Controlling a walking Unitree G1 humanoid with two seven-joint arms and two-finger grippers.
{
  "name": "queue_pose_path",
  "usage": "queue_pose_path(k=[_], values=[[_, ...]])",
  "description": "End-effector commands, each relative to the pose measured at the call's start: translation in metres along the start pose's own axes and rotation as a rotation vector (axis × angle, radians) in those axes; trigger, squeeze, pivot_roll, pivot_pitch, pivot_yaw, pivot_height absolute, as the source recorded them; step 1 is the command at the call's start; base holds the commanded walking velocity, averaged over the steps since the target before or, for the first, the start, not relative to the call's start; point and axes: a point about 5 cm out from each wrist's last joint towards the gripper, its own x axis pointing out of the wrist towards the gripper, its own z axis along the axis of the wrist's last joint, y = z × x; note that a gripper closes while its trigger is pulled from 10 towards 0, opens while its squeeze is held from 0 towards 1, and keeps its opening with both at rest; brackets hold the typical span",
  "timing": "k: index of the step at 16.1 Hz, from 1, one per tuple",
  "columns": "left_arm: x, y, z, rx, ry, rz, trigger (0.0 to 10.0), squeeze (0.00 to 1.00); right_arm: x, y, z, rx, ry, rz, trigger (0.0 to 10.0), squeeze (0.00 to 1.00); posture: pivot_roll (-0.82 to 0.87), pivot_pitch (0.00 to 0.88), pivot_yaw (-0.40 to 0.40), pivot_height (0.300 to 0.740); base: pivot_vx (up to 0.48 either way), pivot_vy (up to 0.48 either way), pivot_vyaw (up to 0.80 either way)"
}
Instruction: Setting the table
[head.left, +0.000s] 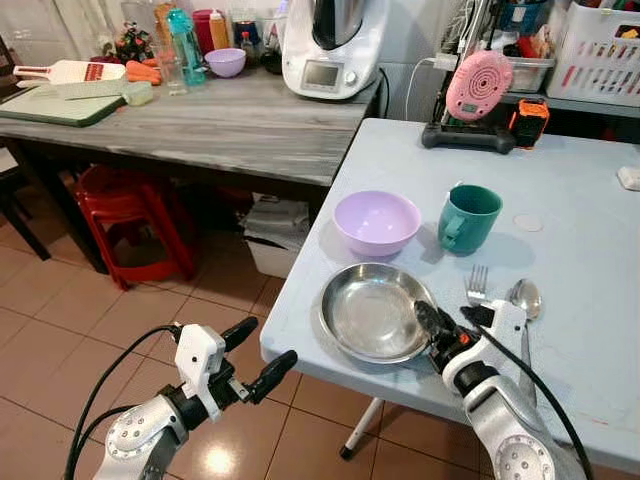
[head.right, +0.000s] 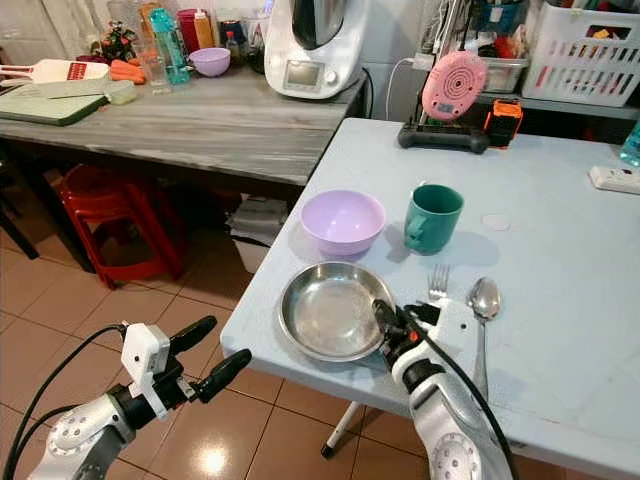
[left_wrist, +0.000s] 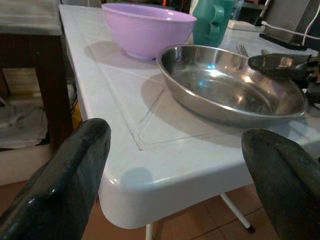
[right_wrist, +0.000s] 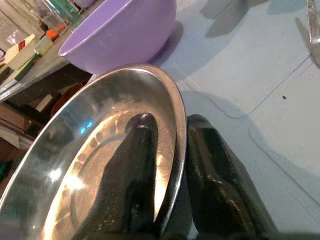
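Our main worry is the thin hold we have on the round, shallow stainless-steel plate (head.left: 372, 310): our right gripper (head.left: 440, 328) pinches only its rim, so if we lift or drag it the plate could pivot, slip out and clatter, or slide off the near edge of the pale blue plastic desk (head.left: 580, 200), which lies close by. A push away from us could also knock it into the lilac plastic bowl (head.left: 377, 221), which sits just beyond the plate and nearly touches it. In the right wrist view one of the fingers (right_wrist: 131, 175) lies inside the plate and the other outside, against its wall, closed on the rim between them. The silver metal fork (head.left: 477, 283) and silver metal spoon (head.left: 526, 298) rest just beside the outer finger, away from the plate, with the teal ceramic mug (head.left: 467, 217) farther off beyond them. Our left gripper (head.left: 260, 355) hovers off the desk's corner, its fingers spread apart and holding nothing, the plate ahead of them.
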Motion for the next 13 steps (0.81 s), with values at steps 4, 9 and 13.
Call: queue_pose_path(k=[4, 9, 13], values=[[-0.0032, 0.0015, 0.0074, 0.016, -0.004, -0.013, 10.0, 0.00, -0.0027, -0.0082, -0.0111, 0.107, 0.058, -0.053, 0.0, 0.00, -0.02, 0.000, 0.057, 0.740, 0.000, 0.000, 0.00], [-0.0036, 0.0015, 0.0111, 0.021, -0.011, -0.018, 10.0, 0.00, -0.0004, -0.0117, -0.0086, 0.138, 0.023, -0.116, 0.0, 0.00, -0.02, 0.000, 0.058, 0.740, 0.000, 0.000, 0.00], [-0.0031, 0.0041, 0.0127, 0.040, -0.024, 0.019, 10.0, 0.00, 0.0012, -0.0093, -0.0102, 0.146, 0.003, -0.147, 10.0, 0.00, -0.02, 0.000, 0.059, 0.740, 0.000, 0.000, 0.00]])
